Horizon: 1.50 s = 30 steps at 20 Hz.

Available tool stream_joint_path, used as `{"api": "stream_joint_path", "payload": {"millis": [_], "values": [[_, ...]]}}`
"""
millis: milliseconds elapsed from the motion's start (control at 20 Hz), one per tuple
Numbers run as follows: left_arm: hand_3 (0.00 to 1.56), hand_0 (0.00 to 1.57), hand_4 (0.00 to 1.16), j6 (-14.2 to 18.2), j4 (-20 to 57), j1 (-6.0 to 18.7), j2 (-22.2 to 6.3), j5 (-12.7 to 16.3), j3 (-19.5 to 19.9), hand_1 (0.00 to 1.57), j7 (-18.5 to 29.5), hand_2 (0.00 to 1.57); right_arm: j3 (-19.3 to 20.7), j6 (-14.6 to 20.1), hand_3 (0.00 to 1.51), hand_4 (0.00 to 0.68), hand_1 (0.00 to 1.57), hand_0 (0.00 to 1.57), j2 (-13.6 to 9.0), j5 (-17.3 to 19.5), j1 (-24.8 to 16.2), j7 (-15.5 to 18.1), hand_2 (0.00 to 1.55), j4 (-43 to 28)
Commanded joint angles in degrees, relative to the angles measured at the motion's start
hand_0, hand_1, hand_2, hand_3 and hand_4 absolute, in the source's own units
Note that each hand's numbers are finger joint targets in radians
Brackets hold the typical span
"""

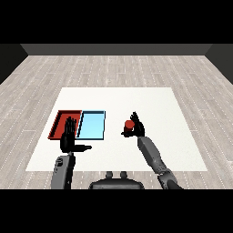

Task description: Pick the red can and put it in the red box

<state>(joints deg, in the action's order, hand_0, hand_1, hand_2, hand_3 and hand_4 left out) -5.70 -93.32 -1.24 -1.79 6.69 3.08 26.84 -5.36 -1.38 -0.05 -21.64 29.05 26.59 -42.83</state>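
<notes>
The red can (129,124) stands upright on the white table, right of the two trays. My right hand (136,129) is at the can's right side, with its fingers still open beside it and the thumb reaching across the front. The red tray (59,119) lies at the left, with the light blue tray (92,124) beside it on the right. My left hand (68,136) hovers over the red tray's near right corner, fingers straight and pointing away, thumb stuck out to the right.
The white table (150,102) spreads well beyond the trays at the back and right. A wooden floor surrounds it. My left forearm (62,170) rises from the lower left, and my right forearm (154,157) comes in from the lower right.
</notes>
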Motion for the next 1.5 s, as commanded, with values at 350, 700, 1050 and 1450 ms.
{"api": "stream_joint_path", "payload": {"millis": [350,700,1050,1450], "values": [[0.00,0.00,0.00,-2.6,-5.6,-0.2,-2.7,5.2,2.7,0.00,-5.5,0.00,-3.4,0.0,0.00,0.000,0.00,0.00,0.0,-3.1,5.4,5.1,0.00,11.1],[0.00,0.00,0.00,0.8,0.0,2.8,-0.1,1.3,1.0,0.00,-2.7,0.00,-4.2,3.1,0.00,0.000,0.00,0.00,0.0,-6.1,10.3,3.3,0.00,14.9],[0.00,0.00,0.00,-1.0,-1.0,1.3,-1.3,2.4,1.5,0.00,-2.5,0.00,-9.4,12.5,1.46,0.493,1.52,1.52,0.0,-8.5,13.2,2.1,1.50,15.7],[0.00,0.00,0.00,-1.0,1.5,3.7,-1.5,2.5,2.1,0.00,-1.9,0.00,-16.9,19.4,1.42,0.551,1.53,1.53,0.0,-7.3,11.0,-0.4,1.47,14.1]]}}
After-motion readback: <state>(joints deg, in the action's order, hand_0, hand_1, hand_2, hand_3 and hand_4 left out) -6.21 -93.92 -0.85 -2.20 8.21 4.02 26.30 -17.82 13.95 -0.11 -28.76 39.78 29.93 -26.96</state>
